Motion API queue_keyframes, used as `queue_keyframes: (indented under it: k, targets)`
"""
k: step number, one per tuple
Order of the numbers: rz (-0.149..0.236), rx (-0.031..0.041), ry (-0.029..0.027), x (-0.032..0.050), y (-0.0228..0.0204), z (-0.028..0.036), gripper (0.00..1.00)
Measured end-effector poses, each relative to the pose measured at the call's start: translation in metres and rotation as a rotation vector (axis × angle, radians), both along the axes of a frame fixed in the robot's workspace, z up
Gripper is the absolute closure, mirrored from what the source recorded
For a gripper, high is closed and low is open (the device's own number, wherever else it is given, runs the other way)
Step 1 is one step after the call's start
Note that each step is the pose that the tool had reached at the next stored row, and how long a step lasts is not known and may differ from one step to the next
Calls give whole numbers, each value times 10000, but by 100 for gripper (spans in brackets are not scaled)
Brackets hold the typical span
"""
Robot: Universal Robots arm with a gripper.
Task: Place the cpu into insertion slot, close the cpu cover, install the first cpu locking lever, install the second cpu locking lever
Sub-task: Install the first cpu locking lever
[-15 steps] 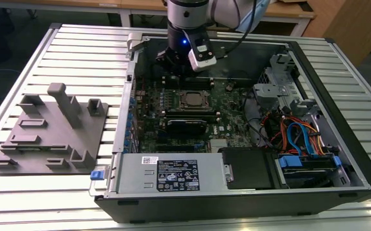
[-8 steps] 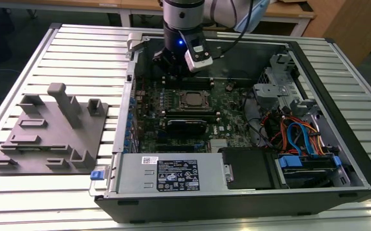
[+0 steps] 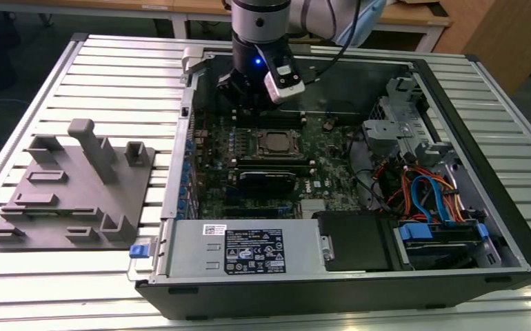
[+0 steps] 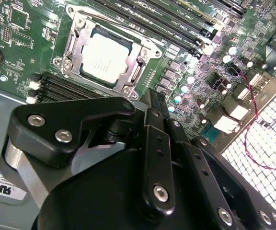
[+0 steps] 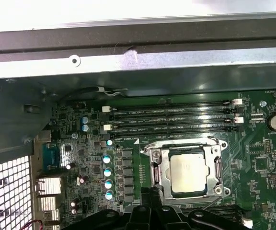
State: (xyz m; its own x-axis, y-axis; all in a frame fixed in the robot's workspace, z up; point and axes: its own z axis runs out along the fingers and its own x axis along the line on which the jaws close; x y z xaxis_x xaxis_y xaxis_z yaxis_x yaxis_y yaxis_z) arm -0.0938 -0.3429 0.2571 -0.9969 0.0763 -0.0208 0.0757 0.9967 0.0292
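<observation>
Your gripper [image 4: 153, 98] hangs over the green board inside the open PC case [image 3: 486, 227], tool pointing down. The arm [image 3: 261, 27] drops in near-vertical from the exterior view's far side. Jaws look pinched together, nothing between them.

The cpu [image 4: 104, 57] is seated in the insertion slot [image 4: 63, 62], silver top up. The cpu cover [image 4: 137, 72] lies flat over it, framing the chip through its window.

Key relation: in both wrist views the slot sits just beyond the jaw tips, near but apart, no contact. In the exterior view the gripper is just behind the slot, a bit toward the exterior view's left, close to the case's rear wall.

The chip is square, so no long axis there. A wire lever [image 4: 123, 29] runs along the slot's edge, parallel to the memory slots [image 4: 176, 21]. Can't tell if either lever is latched.

My read: chip and cover steps done, and you're in the lever stage.

Grey fixture tray [image 3: 63, 200] sits on the slatted worktop [image 3: 81, 289], well apart from the gripper.
</observation>
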Motion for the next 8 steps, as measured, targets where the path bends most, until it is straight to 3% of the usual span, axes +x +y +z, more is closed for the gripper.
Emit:
queue_keyframes:
  k: [8]
  targets:
    - [19, 1, -1, -1, 0, -1, 90]
